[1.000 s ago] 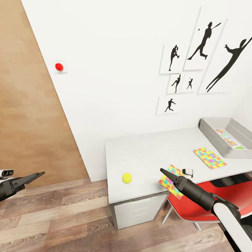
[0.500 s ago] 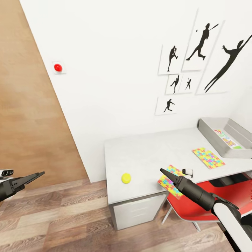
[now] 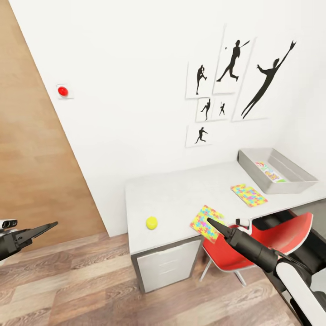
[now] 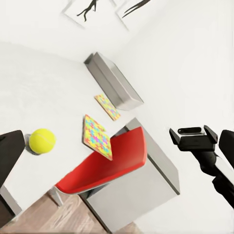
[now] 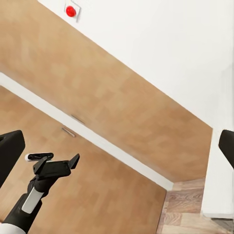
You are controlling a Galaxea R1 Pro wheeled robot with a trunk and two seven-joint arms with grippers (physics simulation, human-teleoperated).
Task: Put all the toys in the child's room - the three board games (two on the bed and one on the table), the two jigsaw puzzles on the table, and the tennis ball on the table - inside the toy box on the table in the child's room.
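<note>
The table (image 3: 181,194) stands against the white wall. On it lie the tennis ball (image 3: 151,222) near the front left and two jigsaw puzzles, one (image 3: 204,220) at the front edge and one (image 3: 248,194) beside the toy box (image 3: 253,170). A board game (image 3: 270,172) lies inside the toy box. My right gripper (image 3: 210,222) hovers in front of the near puzzle, open and holding nothing. Far from the table, over the floor, my left gripper (image 3: 52,225) is open and holds nothing. The left wrist view shows the tennis ball (image 4: 42,141) and both puzzles (image 4: 97,137). The bed is out of view.
A red chair (image 3: 271,237) is tucked under the table's right half. A white drawer unit (image 3: 165,267) sits under its left end. A wooden wall panel (image 3: 36,158) rises at the left, and wood floor (image 3: 81,285) lies between me and the table.
The whole picture has shifted left and the table shows more fully, so the camera has moved. Both arms keep their pose in the view. Nothing on the table has moved.
</note>
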